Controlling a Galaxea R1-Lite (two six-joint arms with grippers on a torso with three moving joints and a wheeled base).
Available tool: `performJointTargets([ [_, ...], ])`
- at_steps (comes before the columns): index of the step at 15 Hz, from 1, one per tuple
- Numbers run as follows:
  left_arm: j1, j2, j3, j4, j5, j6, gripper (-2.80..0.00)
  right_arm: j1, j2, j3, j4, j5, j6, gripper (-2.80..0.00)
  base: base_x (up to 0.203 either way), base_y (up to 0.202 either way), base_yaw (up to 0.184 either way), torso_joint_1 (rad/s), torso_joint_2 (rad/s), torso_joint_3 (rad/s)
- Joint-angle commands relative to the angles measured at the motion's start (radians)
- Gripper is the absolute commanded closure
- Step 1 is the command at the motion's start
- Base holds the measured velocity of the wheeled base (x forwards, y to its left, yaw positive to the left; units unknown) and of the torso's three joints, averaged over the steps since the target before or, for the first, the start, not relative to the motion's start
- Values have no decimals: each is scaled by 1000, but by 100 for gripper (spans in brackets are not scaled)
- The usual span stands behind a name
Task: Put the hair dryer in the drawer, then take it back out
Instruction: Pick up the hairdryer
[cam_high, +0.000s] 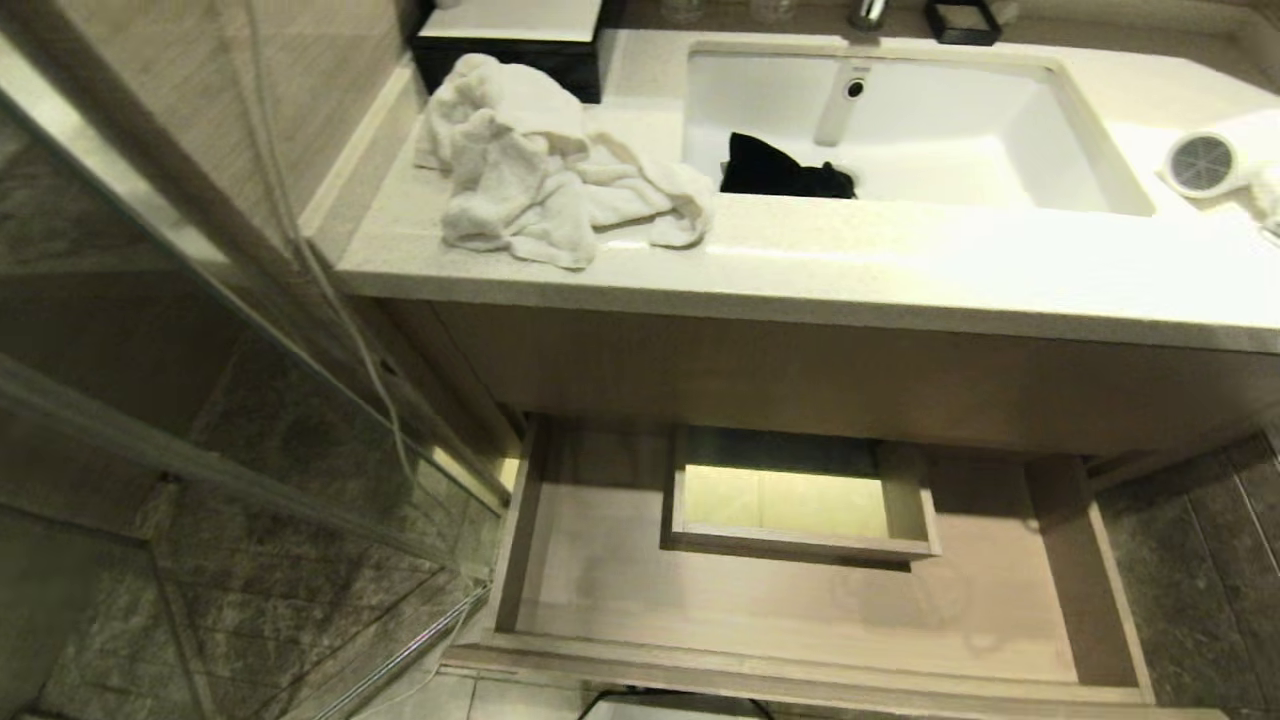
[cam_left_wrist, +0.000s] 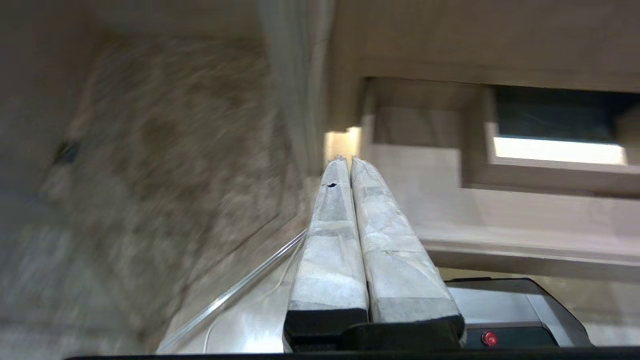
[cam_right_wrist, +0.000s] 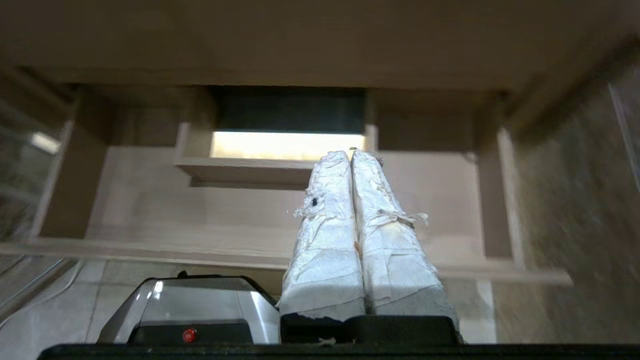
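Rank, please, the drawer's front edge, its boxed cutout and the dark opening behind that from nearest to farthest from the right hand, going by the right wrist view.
1. Front edge of the drawer: nearest, lying across the foreground before the right hand.
2. Boxed cutout: midway back on the drawer floor.
3. Dark opening: farthest, at the back beneath the vanity.

Head overhead, wrists low, sharing drawer (cam_high: 800, 600)
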Motion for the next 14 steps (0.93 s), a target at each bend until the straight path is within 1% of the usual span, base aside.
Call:
performJointTargets([
  [1,0,0,0,0,0,0,0,0,0,0,0,0,0,0,-2,14,-166,6,8,2],
  [8,0,0,0,0,0,0,0,0,0,0,0,0,0,0,-2,16,-159,2,2,2],
  [9,0,0,0,0,0,0,0,0,0,0,0,2,-3,0,-2,6,-80,2,7,2],
  [14,0,0,0,0,0,0,0,0,0,0,2,2,-5,0,0,0,0,0,0,0],
])
